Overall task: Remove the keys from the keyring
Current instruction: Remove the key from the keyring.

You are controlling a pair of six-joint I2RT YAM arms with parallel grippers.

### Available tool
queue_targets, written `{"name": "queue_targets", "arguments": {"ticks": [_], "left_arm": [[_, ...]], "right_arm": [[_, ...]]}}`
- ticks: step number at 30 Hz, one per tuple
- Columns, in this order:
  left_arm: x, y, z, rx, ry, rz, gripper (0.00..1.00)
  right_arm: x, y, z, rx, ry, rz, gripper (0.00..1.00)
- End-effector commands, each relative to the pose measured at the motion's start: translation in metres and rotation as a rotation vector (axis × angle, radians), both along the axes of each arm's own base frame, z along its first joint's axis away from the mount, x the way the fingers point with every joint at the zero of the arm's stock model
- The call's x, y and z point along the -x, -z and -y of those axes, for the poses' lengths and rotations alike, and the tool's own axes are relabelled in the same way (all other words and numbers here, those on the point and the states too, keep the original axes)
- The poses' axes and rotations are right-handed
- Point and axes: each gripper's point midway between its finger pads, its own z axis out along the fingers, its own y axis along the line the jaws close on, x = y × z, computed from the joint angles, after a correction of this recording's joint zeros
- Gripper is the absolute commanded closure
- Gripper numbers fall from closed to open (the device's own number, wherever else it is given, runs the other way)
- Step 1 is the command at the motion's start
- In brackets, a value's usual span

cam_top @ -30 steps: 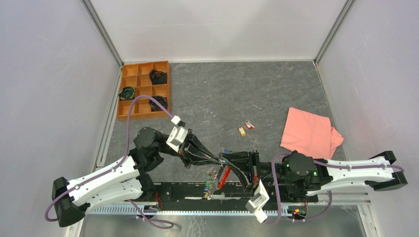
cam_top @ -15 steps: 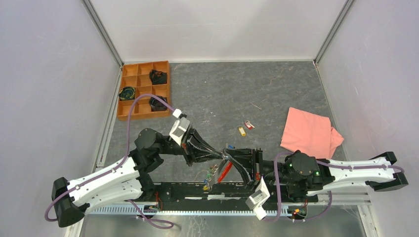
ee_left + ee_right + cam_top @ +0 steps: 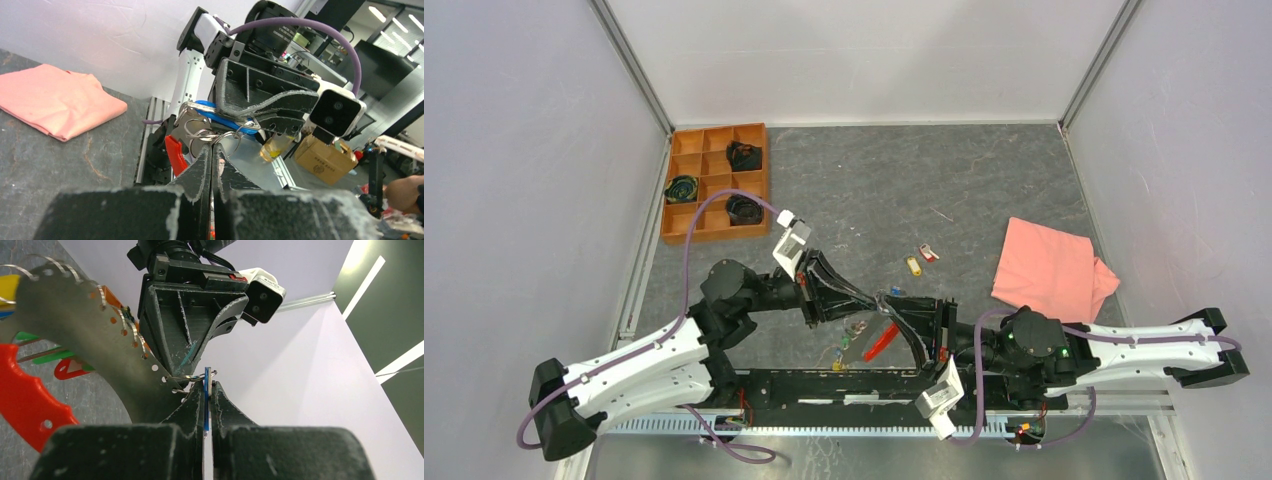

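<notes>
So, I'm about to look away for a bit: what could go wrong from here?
The right gripper pinches the blue key edge-on between shut jaws; it may slip if the arms pull apart. The left gripper grips only thin wire of the keyring, which could twist free. The hanging keys and red strap would then likely drop.

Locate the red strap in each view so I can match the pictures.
Top external: red strap lies lower centre, below the metal ring.
Left wrist: red strap sits at centre, left of the fingertips.
Right wrist: red strap shows at the lower-left edge.
Shared landmark: the metal ring.
</notes>
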Motion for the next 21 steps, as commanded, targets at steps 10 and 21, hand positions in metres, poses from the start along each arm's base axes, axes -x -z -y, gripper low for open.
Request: {"name": "queue_targets", "arguments": {"ticks": [10,21], "left_arm": [[-0.028,-0.033,-0.011,0.123,-0.079,-0.137,0.98],[-0.039,-0.041,-0.018,0.163,-0.125,-0.18,0.98]], "right_arm": [[-0.008,0.016,0.0,0.041,0.057,0.024,0.99],[-0.013,0.024,0.0,0.073,0.086,0.043,0.99]]}}
